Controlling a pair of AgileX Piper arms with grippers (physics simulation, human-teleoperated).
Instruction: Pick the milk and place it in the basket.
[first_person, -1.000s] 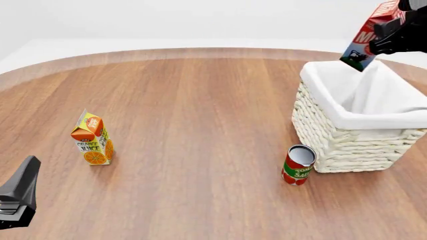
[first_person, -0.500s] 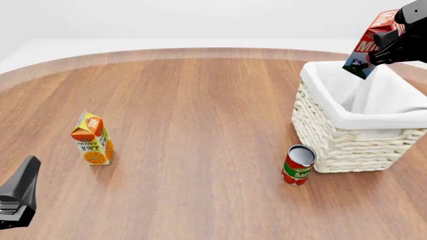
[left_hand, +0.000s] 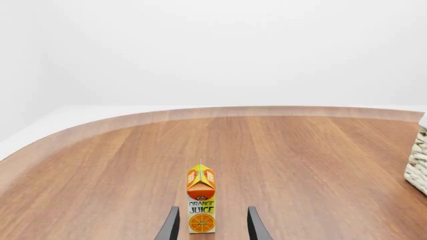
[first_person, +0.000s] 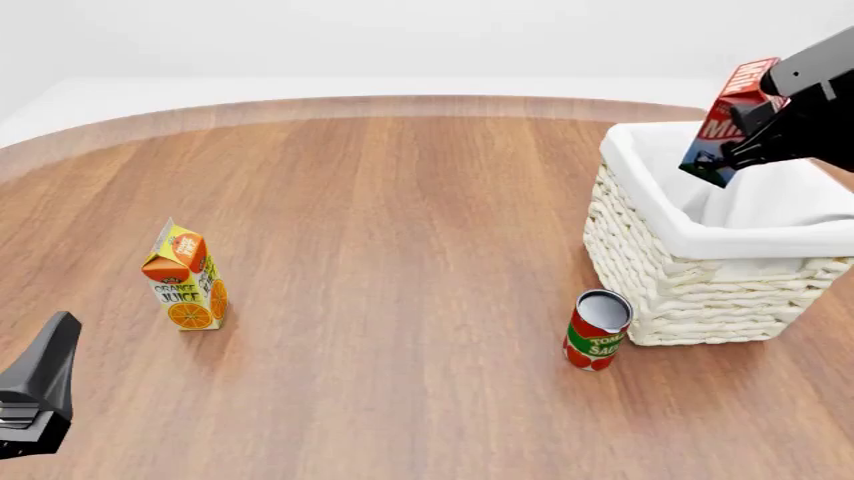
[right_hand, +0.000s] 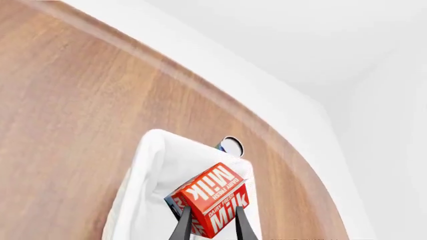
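1. Milk (first_person: 731, 125), red gable-top carton, held tilted in mid-air over the far part of the basket (first_person: 667, 270), lower corner dipping toward the white cloth lining (first_person: 774, 205), clear of the table (first_person: 400, 230).
2. Clamped between the fingers of the right gripper (first_person: 767, 120), black jaws closed on the carton's sides; same grip seen from the right wrist camera, red carton (right_hand: 212, 197) with white "Milk" lettering pinched between two dark fingertips (right_hand: 182, 227), white lining below it.
3. Cream wicker basket standing at the table's right side, wall toward the camera fully woven, lining folded over the rim.
4. Tomato sauce can (first_person: 597, 330), red and green label, standing just beside the basket's near-left corner.
5. Orange juice carton (first_person: 186, 277) upright well to the left, far apart from the basket; from the left wrist camera, framed between the parted, empty fingers of the left gripper (left_hand: 211, 227), carton (left_hand: 201, 200) ahead of them and untouched.
6. Left gripper (first_person: 38, 395) low at the near-left edge of the front view, resting apart from everything.
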